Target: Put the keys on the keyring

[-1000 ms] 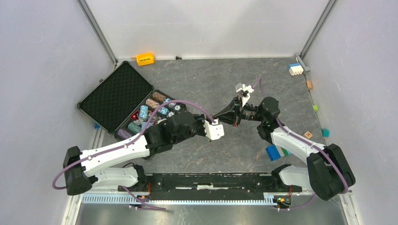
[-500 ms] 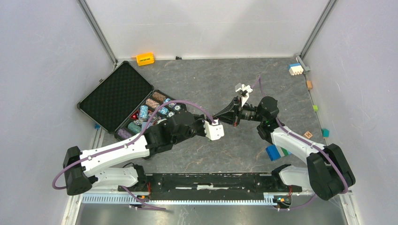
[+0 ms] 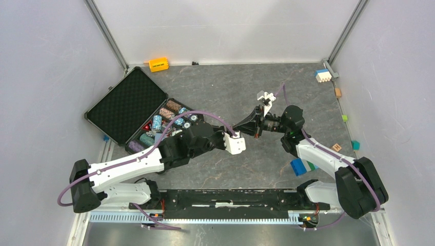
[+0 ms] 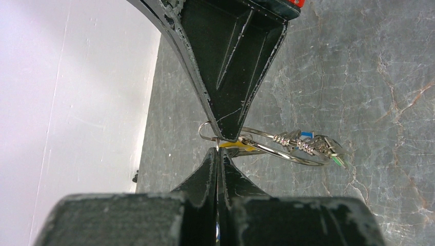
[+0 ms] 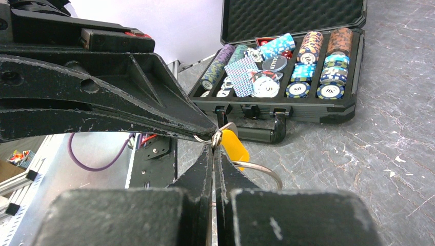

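- A black hard case (image 3: 125, 102) with an egg-crate foam lid lies open on the counter. Its tray holds rows of striped poker chips (image 5: 308, 51) in blue, brown, purple and teal. Also in the tray are loose playing cards (image 5: 241, 72) with blue patterned backs and a round dark grey disc (image 5: 275, 62) printed DEALER.
- Right of the case, above the counter, the left fingers (image 4: 206, 171) and the right fingers (image 5: 202, 169) meet tip to tip. Each pair is pressed tight together.
- At that meeting point sit a small wire ring (image 4: 203, 134) and a silver key with a flat yellow plastic tag (image 5: 233, 144). I cannot tell which pair pinches which piece.
- The large silver wire keyring (image 5: 259, 165) reaches out from the same point, on the side away from the case. It carries a bunch of tiny silver keys (image 4: 308, 144) with blue and green tags.
- The counter (image 3: 225, 92) is grey and marbled like stone, with pale walls on three sides and metal posts in the far corners.
- Beyond the case, by the back wall, lies an orange-yellow block (image 3: 158, 64).
- Far right of the case, in the back corner, is a blue-and-white brick (image 3: 322, 75).
- Nearer, by the right arm, is a blue, green and white brick stack (image 3: 302, 166).
- Also far right of the case, a wooden cube (image 3: 336, 147) bears a mark too small to read.
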Controlling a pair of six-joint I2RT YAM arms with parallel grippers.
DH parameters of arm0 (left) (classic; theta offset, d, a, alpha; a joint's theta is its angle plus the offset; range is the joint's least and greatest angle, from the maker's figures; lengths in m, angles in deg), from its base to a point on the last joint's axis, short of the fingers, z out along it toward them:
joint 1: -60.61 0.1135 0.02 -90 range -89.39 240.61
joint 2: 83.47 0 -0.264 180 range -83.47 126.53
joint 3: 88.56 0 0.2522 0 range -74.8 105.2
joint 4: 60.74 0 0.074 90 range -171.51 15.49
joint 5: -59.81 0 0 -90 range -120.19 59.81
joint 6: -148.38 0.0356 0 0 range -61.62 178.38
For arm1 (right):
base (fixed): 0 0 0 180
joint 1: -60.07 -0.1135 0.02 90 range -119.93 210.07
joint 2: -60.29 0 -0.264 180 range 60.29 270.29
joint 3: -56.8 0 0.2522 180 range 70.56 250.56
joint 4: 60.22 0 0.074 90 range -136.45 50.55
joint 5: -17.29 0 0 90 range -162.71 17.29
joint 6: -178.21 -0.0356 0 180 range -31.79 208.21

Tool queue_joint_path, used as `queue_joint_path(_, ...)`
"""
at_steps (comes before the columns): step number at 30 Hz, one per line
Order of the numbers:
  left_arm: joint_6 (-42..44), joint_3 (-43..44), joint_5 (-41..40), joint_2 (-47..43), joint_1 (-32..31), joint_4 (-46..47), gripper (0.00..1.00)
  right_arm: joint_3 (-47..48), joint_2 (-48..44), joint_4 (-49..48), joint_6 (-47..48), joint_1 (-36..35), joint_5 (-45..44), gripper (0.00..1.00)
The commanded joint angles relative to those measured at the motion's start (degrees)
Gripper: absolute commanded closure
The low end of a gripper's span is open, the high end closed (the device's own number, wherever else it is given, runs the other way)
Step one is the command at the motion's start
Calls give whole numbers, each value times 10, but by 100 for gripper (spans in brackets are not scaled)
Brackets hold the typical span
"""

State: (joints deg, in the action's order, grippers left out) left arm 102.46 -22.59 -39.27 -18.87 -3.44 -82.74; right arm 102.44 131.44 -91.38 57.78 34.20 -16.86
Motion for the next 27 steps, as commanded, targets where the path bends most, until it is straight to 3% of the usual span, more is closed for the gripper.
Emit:
queue_joint_path(1, 23, -1, -3, -5, -7, 50, 98, 0, -3, -45, -4, -7, 13, 100)
queue_joint_path(8, 18, -20, -7, -16, -5, 71, 98, -9, -9, -66, -2, -4, 27, 100)
queue_joint_path(18, 18, -57, 38, -57, 16, 99, 98, -58, -11, -263, -111, 7, 48, 100)
queue_joint_path(27, 54, -80, 76, -66, 16, 109, 98, -68, 8, -320, -153, 6, 30, 100)
